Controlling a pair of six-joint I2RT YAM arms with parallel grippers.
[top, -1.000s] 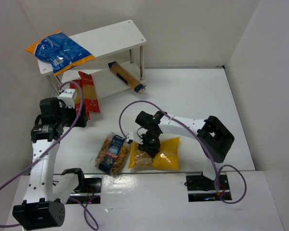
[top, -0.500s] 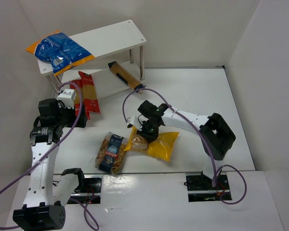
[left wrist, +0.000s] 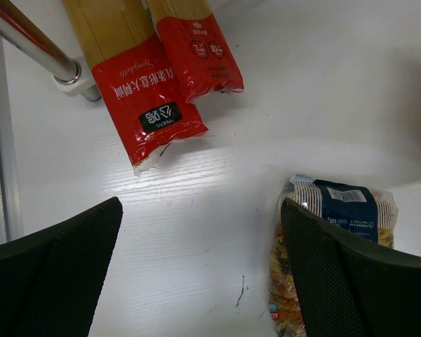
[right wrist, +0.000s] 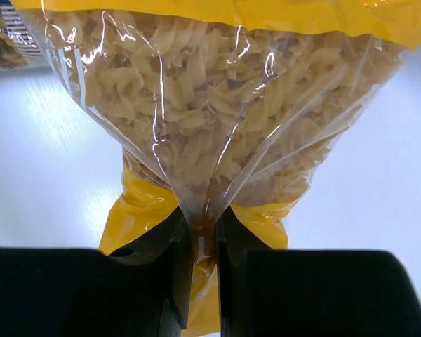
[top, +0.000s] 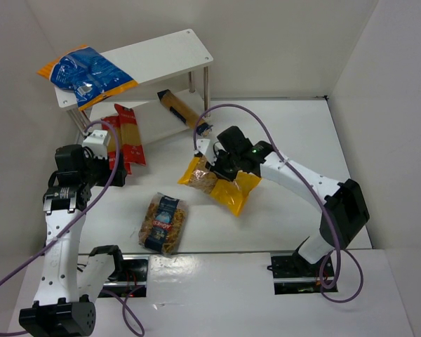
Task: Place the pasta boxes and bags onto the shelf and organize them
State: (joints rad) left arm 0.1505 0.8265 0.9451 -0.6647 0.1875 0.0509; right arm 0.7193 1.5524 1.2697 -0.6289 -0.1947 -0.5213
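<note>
Yellow fusilli bag (right wrist: 210,105) looks soft, shifting and saggy; right fingers (right wrist: 174,281) pinch its bunched film, left fingers (left wrist: 56,274) spread apart.

White tubular links, black joint housings on left arm (top: 58,242) and right arm (top: 295,179). Black base blocks (top: 56,314). Purple cable (top: 228,107) along each. Small green light (top: 255,149) on right arm. Broad black mesh-textured fingers (left wrist: 52,277) on left gripper (left wrist: 200,207); smooth black ones on right gripper (right wrist: 205,235).
</note>
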